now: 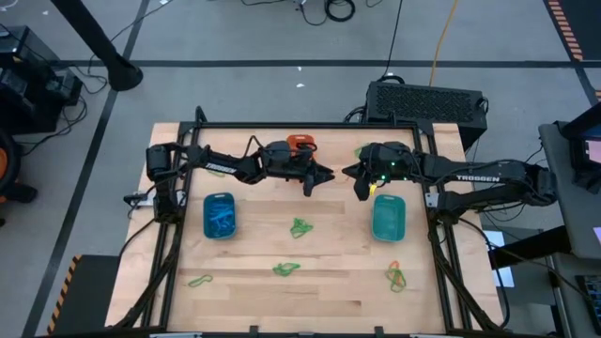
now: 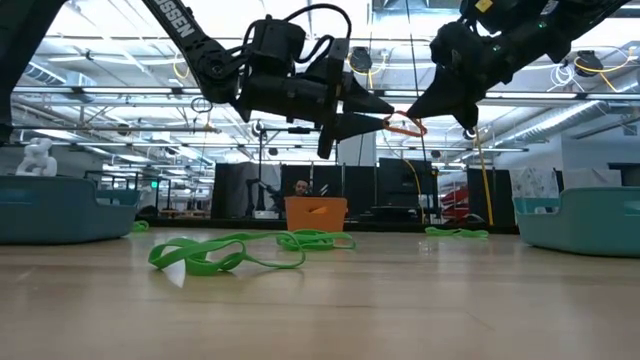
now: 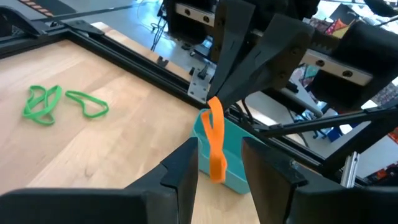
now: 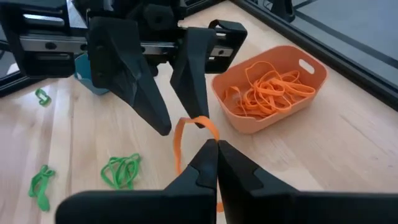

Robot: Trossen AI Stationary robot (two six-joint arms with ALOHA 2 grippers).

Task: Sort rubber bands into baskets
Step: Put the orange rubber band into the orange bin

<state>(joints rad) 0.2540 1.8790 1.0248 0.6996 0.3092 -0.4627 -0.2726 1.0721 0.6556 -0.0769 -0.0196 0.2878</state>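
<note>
orange rubber band (image 4: 186, 134) pinched in closed right gripper (image 4: 214, 149), held in air above table (image 1: 329, 282), near orange basket (image 4: 270, 90). left gripper (image 3: 217, 162) met tip to tip, fingers parted around hanging band, not clamped. near edge of table: green bands (image 1: 286, 269) and mixed orange-green bands (image 1: 396, 275) scattered. mid table: blue basket (image 1: 220, 215) under left arm, teal basket (image 1: 388, 217) under right arm, green band (image 1: 300, 226) between. orange basket filled with orange bands, at far edge.
</note>
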